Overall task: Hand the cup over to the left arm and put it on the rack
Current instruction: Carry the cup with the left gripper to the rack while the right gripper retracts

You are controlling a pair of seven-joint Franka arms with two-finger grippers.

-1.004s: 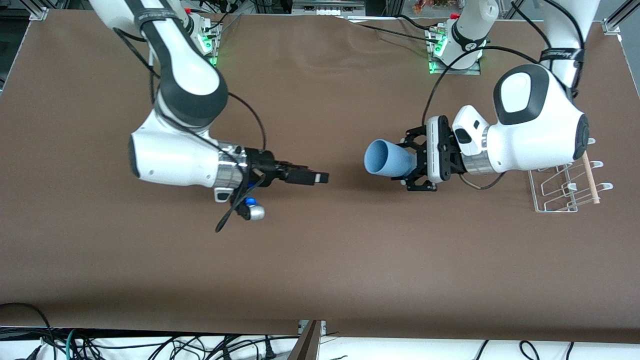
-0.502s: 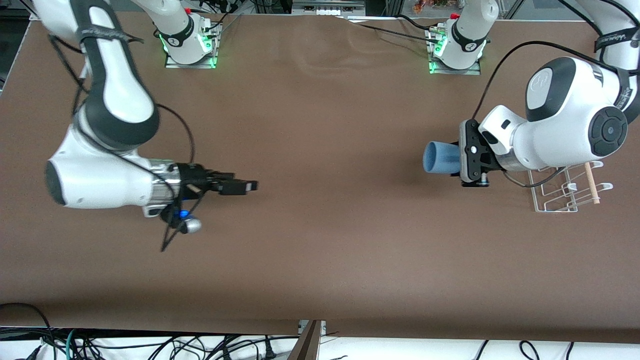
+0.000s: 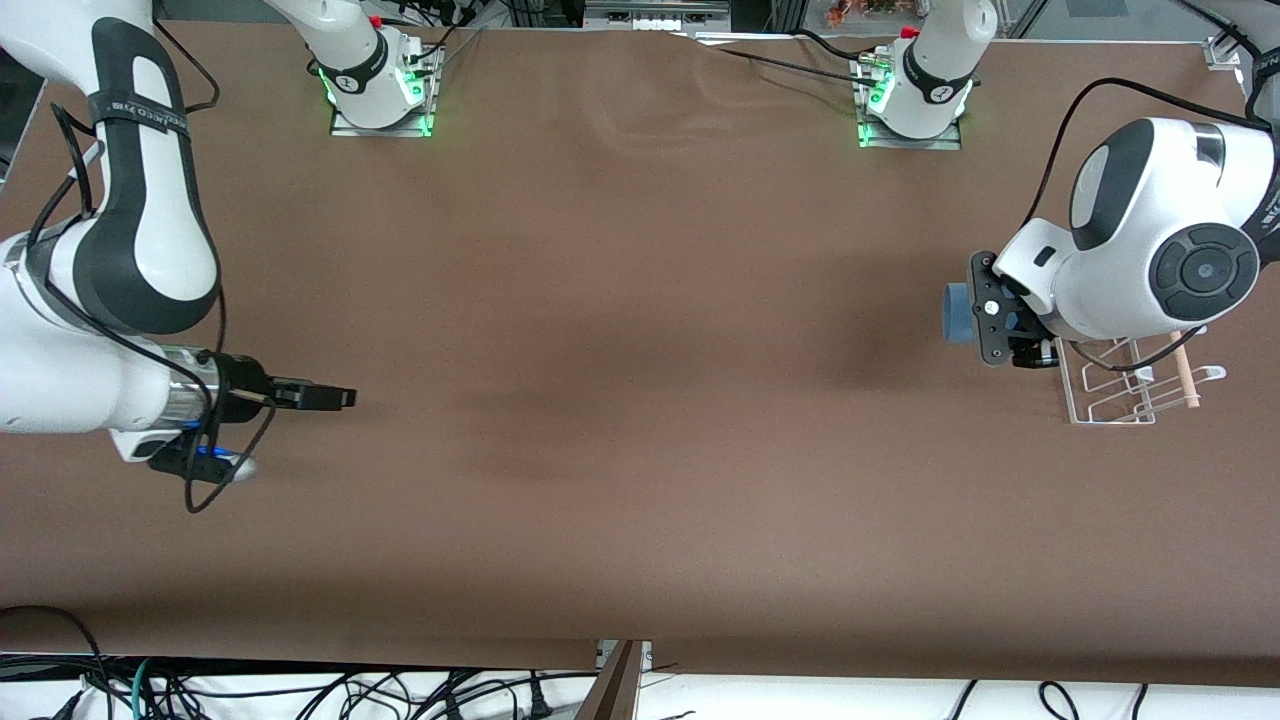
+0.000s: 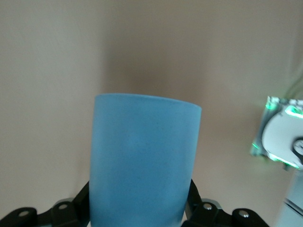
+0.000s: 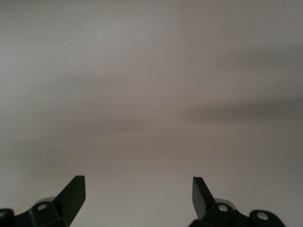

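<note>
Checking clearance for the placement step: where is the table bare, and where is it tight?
Bare brown table spans everything between the right gripper, open at its own end, and the left gripper. It is crowded only at the left arm's end, where the held cup hangs beside the rack.

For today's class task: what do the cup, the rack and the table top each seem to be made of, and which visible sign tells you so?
Cup: probably matte plastic, with an even light-blue colour and no sheen.
Rack: thin white wire, likely coated metal, judging by its slim bent loops; the rod across it looks like pale bare wood.
Table: a dull brown covering, maybe paper or cloth; faint ripples show near the arms' bases.
</note>
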